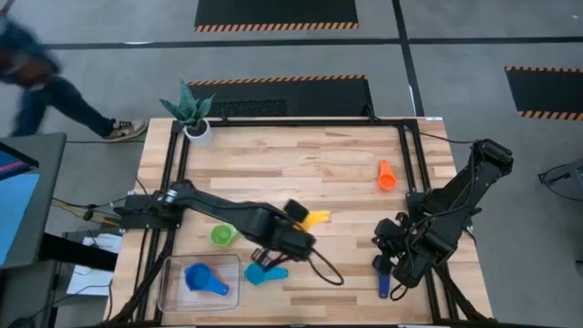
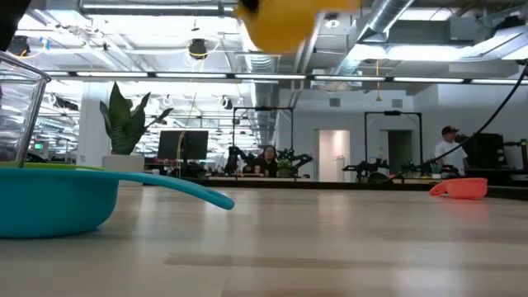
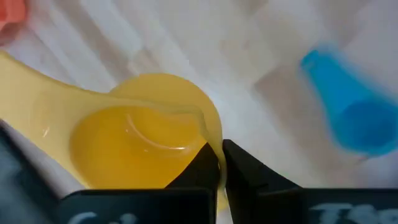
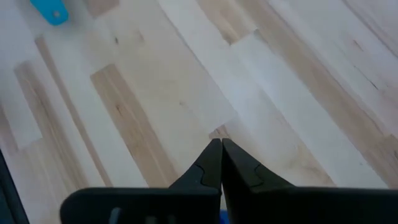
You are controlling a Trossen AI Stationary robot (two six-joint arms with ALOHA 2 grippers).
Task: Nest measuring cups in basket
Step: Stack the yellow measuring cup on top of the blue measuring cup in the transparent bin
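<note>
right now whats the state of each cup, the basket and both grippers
yellow cup: pinched by its rim, lifted off the table
left gripper: shut on the yellow cup, mid-table
medium blue cup: lying in the basket
basket: on the table, holding one cup
green cup: on the table just outside the basket
light blue cup: on the table beside the basket
red cup: on the table, bowl facing up
dark blue cup: by the right gripper
right gripper: shut, empty

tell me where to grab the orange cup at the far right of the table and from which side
Judging by the high view, the orange cup sits with its bowl facing up, alone on bare wood, its narrow end pointing toward the table's far edge. Probably best to come straight down and pinch across that narrow end, since the rounded bowl would likely slip. The right gripper, shut and empty, sits nearest.
</note>
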